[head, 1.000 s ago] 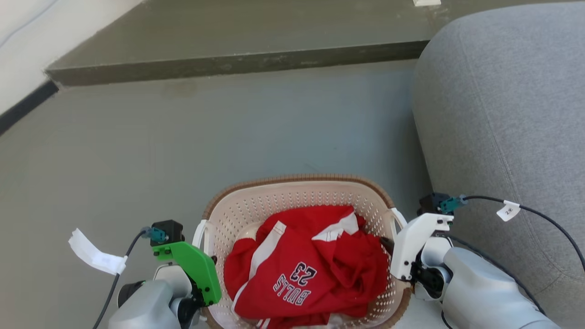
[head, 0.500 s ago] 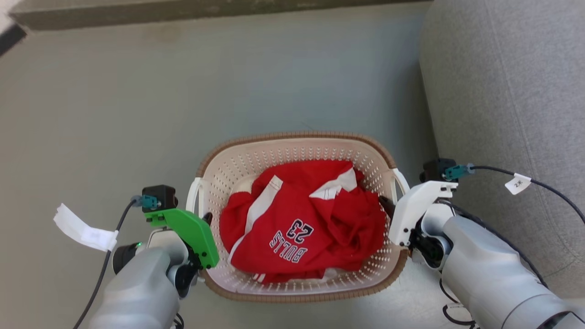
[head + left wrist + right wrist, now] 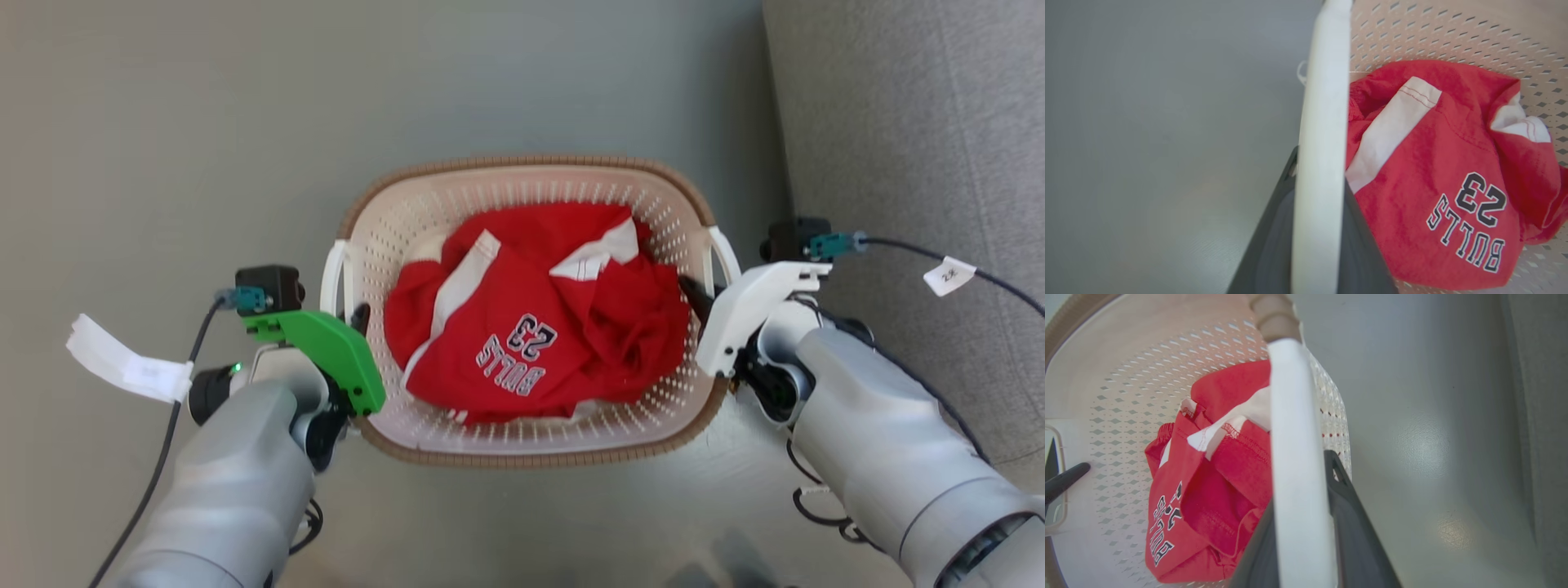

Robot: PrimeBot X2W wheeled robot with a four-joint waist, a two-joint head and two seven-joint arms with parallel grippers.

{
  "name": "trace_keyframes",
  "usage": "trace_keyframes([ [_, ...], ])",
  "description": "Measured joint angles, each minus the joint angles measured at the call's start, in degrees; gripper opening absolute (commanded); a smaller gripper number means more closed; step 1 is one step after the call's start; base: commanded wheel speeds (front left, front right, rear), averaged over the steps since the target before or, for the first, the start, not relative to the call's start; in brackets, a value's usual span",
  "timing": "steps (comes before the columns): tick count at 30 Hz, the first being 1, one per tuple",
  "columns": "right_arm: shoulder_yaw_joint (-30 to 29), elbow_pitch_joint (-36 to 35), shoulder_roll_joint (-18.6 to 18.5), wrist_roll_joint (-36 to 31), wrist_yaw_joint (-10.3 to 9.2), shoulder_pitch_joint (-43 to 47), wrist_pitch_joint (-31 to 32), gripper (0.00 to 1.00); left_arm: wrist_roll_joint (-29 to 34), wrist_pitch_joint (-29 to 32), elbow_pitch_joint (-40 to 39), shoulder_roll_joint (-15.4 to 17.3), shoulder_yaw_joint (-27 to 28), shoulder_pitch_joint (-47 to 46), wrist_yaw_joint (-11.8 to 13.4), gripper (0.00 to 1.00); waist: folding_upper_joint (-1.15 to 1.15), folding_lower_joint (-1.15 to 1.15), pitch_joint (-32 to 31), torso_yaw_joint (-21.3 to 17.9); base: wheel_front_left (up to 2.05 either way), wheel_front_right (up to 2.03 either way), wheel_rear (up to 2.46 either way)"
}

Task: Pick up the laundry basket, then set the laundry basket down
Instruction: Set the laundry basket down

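Fingers [image 3: 1265, 253] clamp white loop handles [image 3: 1323, 122] of perforated laundry basket [image 3: 522, 192]

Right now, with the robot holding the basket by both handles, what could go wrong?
The left gripper and right gripper each pinch just a thin white loop handle of the laundry basket, so a handle might slip and the basket tip. The gray sofa sits close beside the right gripper; carrying the basket that way might bump it. If the basket tilts, the red jersey could slide out.
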Motion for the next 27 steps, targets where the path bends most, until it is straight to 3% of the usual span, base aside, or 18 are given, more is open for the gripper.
trace_keyframes([
  [27,1.53,-2.76,-2.02,-0.13,0.00,-8.03,-7.14,0.00,0.16,-5.91,-0.88,0.23,1.48,-8.42,0.07,0.00,0.00,0.01,15.30,0.75,0.00,0.00,0.00],
])
